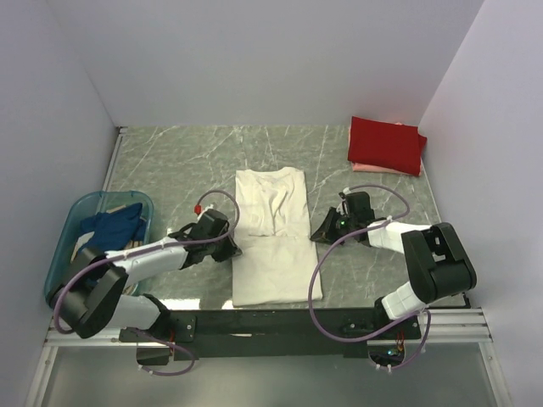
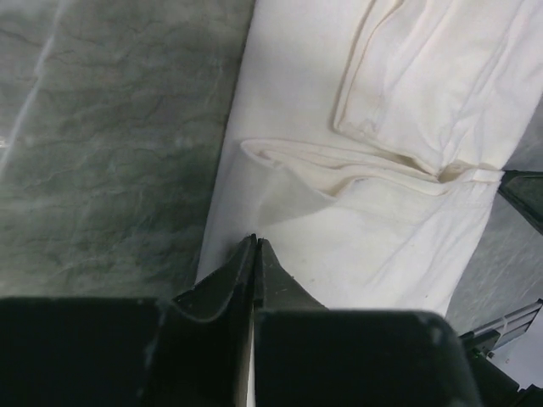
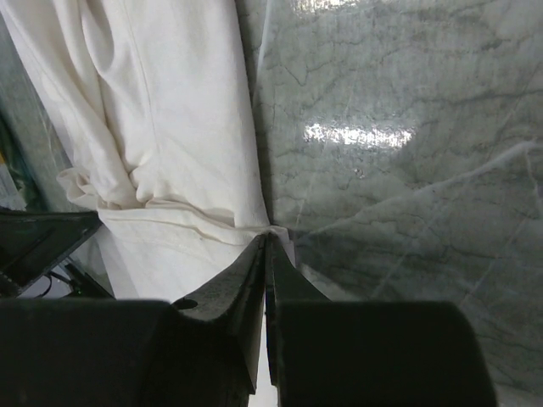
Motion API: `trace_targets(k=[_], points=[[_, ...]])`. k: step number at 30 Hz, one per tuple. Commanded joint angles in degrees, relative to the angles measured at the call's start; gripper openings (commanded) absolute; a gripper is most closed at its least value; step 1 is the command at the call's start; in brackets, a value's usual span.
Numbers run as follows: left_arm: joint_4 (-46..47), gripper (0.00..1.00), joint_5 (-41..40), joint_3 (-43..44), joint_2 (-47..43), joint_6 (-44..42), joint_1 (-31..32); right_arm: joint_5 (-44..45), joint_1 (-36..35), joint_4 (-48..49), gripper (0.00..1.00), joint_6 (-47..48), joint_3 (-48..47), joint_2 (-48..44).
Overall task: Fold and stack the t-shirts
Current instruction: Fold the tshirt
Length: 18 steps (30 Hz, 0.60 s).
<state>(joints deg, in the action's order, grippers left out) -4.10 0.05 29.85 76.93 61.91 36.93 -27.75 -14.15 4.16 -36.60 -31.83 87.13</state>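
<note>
You are handling the cream-white t-shirt (image 1: 270,233), lying half-folded at table centre: soft, light, limp cloth, best taken by its edges. Your right gripper (image 3: 266,237) is pinching its 3 o'clock edge. Your left gripper (image 2: 255,242) is pressing shut at the 9 o'clock edge, its catch unclear.

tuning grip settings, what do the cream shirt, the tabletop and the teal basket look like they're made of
The cream-white t-shirt looks like soft matte cotton knit: it creases and lies limp. The grey-green veined table top could be polished marble or marble-print laminate: it mirrors light glare. The teal basket seems smooth, slightly translucent plastic, judging by its glossy rim.
</note>
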Motion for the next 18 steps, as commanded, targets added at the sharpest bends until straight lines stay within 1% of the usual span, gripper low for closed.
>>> trace_targets(k=[1, 2, 5, 7, 8, 9, 10, 11, 13, 15, 16, 17, 18], points=[[-3.28, 0.08, -2.78, 0.30, -5.11, -0.91, -0.71, 3.92, 0.44, -3.72, 0.09, 1.44, -1.12, -2.22], [-3.81, 0.11, -2.95, 1.17, -7.03, -1.17, -0.80, 4.19, 0.53, -5.03, 0.09, 1.53, -1.21, -2.67], [-4.51, 0.14, -2.78, 2.49, -8.72, -2.32, -1.59, 4.20, 1.58, -6.62, 0.09, 1.62, -1.30, -4.60], [-5.56, 0.13, -1.47, 3.20, -8.37, -2.76, -2.38, 3.14, 2.20, -8.19, 0.09, 1.27, -1.13, -6.70], [-6.09, 0.14, -0.59, 3.55, -8.37, -2.76, -2.47, 3.23, 2.20, -8.99, 0.11, 1.44, -1.21, -7.93], [-6.62, 0.17, -0.58, 3.38, -8.72, -2.67, -2.47, 3.57, 2.20, -10.13, 0.15, 1.62, -1.13, -9.34], [-8.10, 0.22, 0.46, 3.20, -9.24, -2.32, -2.47, 3.66, 2.29, -12.32, 0.23, 1.62, -0.78, -12.57], [-8.73, 0.29, 1.52, 2.24, -11.08, -2.06, -2.56, 3.14, 2.20, -13.29, 0.27, 1.62, -0.25, -14.43], [-9.78, 0.36, 3.36, 0.66, -13.46, -0.66, -2.47, 1.04, 2.20, -17.06, 0.34, 1.79, 1.33, -19.69], [-12.06, 0.44, 6.09, -1.10, -16.53, 0.05, -2.47, -0.90, 2.11, -19.45, 0.36, 1.80, 2.91, -23.31], [-12.86, 0.47, 6.97, -2.24, -18.55, 0.58, -2.47, -1.60, 2.11, -22.33, 0.38, 1.71, 4.57, -27.50], [-14.52, 0.53, 7.76, -2.86, -19.61, 0.67, -2.47, -1.96, 1.94, -23.84, 0.40, 1.71, 5.46, -29.63], [-15.58, 0.55, 8.55, -3.30, -20.75, 1.02, -2.39, -2.05, 1.94, -27.16, 0.42, 1.79, 6.86, -33.83]])
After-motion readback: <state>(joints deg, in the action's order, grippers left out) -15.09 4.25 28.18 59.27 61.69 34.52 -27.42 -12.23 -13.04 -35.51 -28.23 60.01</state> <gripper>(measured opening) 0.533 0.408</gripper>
